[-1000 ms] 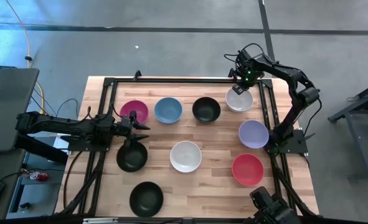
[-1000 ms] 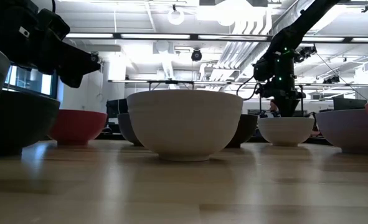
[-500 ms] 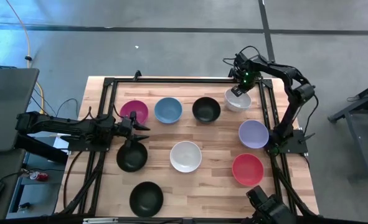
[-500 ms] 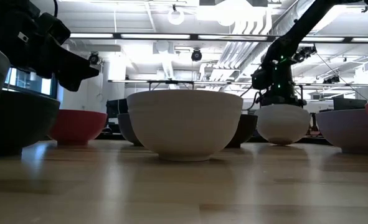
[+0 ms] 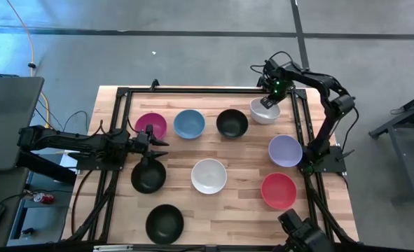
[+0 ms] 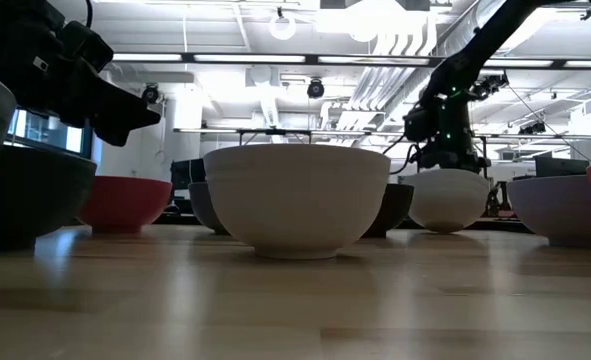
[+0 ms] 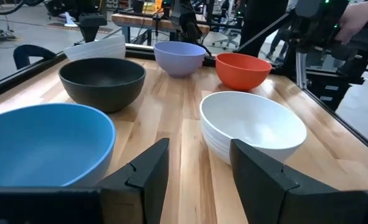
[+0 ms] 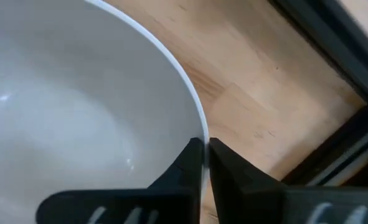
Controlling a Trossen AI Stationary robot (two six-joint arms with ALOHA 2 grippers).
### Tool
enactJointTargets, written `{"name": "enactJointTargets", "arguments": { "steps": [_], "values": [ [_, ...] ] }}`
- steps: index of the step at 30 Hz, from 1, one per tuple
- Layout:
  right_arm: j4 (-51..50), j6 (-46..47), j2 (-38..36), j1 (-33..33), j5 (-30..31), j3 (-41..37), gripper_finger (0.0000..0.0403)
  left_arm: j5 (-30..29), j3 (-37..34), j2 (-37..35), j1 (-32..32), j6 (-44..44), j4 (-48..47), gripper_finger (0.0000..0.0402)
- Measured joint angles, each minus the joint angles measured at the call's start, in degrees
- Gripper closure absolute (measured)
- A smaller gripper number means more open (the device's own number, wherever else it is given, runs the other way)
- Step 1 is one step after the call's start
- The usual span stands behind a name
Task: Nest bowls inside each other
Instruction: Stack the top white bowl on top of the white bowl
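Note:
Nine bowls show in the high view. My right gripper (image 5: 269,102) is shut on the white bowl (image 5: 263,111) at the far right of the table. Beside that bowl, along the far row, stand a black bowl (image 5: 232,123), a blue bowl (image 5: 189,124) and a magenta bowl (image 5: 150,126). The lavender bowl (image 5: 285,150), the red bowl (image 5: 278,190), a second white bowl (image 5: 209,176) and two black bowls (image 5: 148,176) (image 5: 164,224) rest on their bases. My left gripper (image 7: 193,168) is open and hovers at the left, between the magenta bowl and the nearer black one. My right gripper pinches the white bowl's rim (image 8: 193,118) on its far right side, with one finger inside the bowl and one outside. The fingers come from above, pointing down. The bowl is tilted (image 7: 99,48) but still rests on the wood (image 6: 447,200).
A black metal frame (image 5: 192,89) runs along the table's far edge and both sides. Bare wood lies at the near edge between the near black bowl and the red bowl. A laptop (image 5: 7,119) sits off the table to the left.
My right gripper has tipped the white bowl and shifted it a little toward the table's left, closer to the far black bowl. All other bowls have stayed in place.

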Motion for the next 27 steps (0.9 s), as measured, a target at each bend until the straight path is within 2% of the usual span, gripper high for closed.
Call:
{"name": "enactJointTargets", "arguments": {
  "steps": [27],
  "values": [
    [-2.41, 0.53, -4.36, 0.0, -0.89, 0.0, 0.0403, 0.02, 0.0, 0.0, -0.04, -1.07, 0.02, 0.0243]
  ]
}}
